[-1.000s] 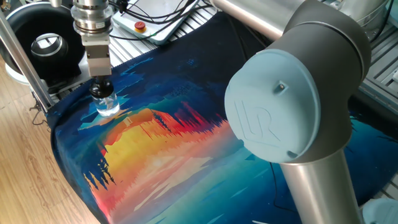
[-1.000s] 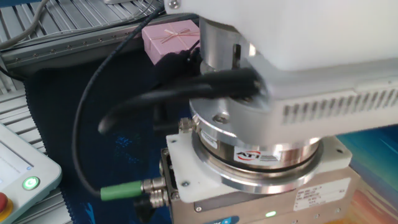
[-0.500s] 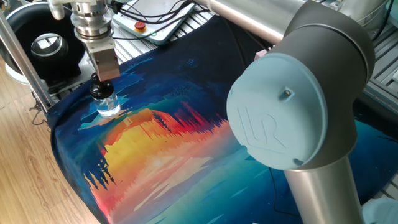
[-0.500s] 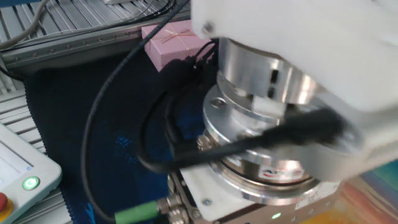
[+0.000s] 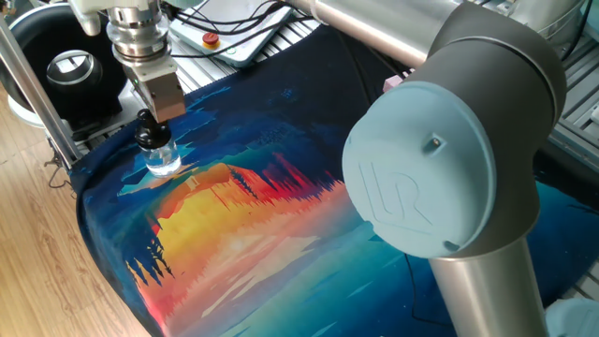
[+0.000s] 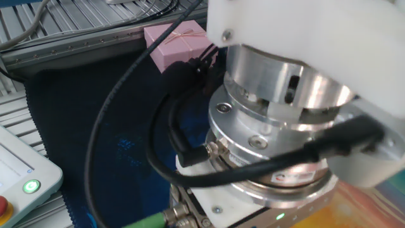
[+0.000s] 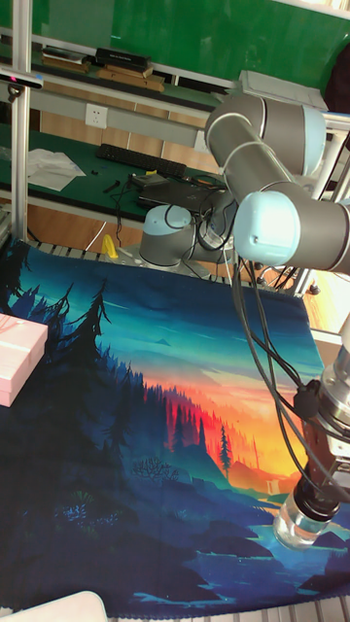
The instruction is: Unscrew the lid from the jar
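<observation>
One arm works at the table, and its gripper [image 5: 147, 120] comes straight down onto the lid [image 5: 148, 136] of the jar [image 5: 161, 156]. In one fixed view the jar stands upright near the left end of the printed mat [image 5: 281, 215], on a pale blue patch of the picture just left of the orange and yellow area. The black lid sits on the jar's neck, and the two fingers are closed on it from either side, so the jaws grip the lid while the clear glass body below stays free.

The tall fixed view shows the same hold from the opposite side: the gripper [image 7: 318, 492] reaches down at the near right corner of the mat [image 7: 146, 389], and the jar [image 7: 303, 526] rests on the cloth beneath it, its rounded glass visible under the dark fingers. The lid itself shows there below the gripper.

A pink gift box [image 7: 17, 358] lies at the left edge of the mat in that view, well apart from the jar. The other fixed view is filled by the silver wrist flange [image 6: 278, 145] and its black cables [image 6: 171, 126], with the pink gift box [image 6: 176, 43] behind them; jar and lid are out of sight there.

Beyond the mat's far left corner in one fixed view sits a black ring-shaped device [image 5: 65, 70] with a silver centre.
</observation>
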Robot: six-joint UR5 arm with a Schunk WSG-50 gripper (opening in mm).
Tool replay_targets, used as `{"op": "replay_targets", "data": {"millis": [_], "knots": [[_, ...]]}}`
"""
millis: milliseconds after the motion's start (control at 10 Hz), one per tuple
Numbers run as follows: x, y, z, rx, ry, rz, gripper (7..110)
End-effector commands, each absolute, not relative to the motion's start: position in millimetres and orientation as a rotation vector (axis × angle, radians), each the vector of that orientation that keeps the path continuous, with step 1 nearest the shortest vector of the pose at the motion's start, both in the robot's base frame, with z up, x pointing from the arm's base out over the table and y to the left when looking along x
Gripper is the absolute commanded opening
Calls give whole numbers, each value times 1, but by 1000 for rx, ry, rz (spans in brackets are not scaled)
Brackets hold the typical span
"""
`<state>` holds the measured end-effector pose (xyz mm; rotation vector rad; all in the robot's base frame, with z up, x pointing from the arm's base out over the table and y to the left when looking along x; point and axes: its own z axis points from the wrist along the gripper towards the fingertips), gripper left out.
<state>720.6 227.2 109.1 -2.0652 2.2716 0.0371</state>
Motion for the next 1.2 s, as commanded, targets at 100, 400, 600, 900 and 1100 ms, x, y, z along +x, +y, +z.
{"op": "replay_targets", "data": {"millis": [100, 400, 600, 900, 1100], "knots": [[722, 212, 129, -1994, 2324, 46, 22], [708, 165, 146, -1662, 2696, -5, 22], [714, 158, 156, -1431, 2789, 99, 22], [705, 129, 160, -1104, 2974, -13, 22], [707, 135, 158, -1010, 2977, 48, 22]]}}
